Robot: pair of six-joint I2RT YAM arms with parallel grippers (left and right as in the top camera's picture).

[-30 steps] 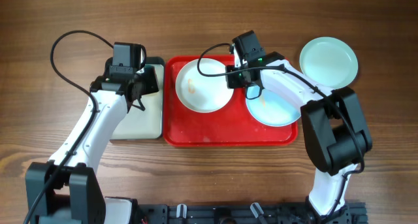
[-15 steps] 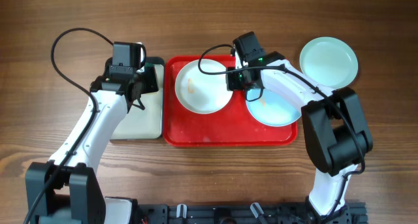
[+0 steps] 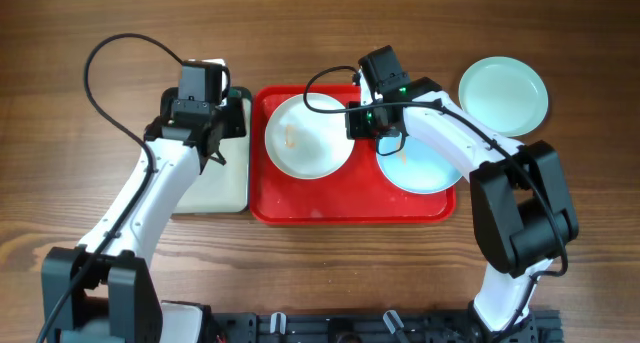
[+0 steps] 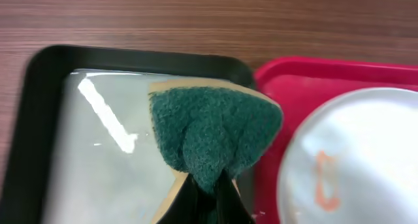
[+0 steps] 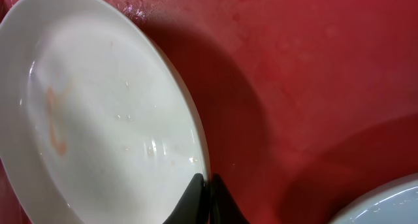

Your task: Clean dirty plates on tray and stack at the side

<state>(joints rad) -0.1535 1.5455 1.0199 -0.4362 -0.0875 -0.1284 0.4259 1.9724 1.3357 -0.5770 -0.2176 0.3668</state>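
- left fingers [image 4: 186, 204] pinch sponge [image 4: 212, 129] above grey tray [image 4: 39, 119], centre-left
- right fingers [image 5: 191, 201] clamp rim of smeared white plate [image 5: 98, 119] on red tray [image 5: 274, 67], centre
- blue plate [image 3: 425, 168] on red tray
- second blue plate [image 3: 503, 93] on table [image 3: 300, 33], upper right

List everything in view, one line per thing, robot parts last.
white plate: one, white with an orange smear, left side of the red tray
tray-side blue plate: one, pale blue, right side of the red tray
table-side blue plate: one, pale blue, on the table
red tray: one, red, mid-table
grey tray: one, grey with a black rim, left of the red tray
sponge: one, teal, over the grey tray
table: one, brown wood
left claw: black, pinching the sponge
right claw: black, pinching the white plate's rim
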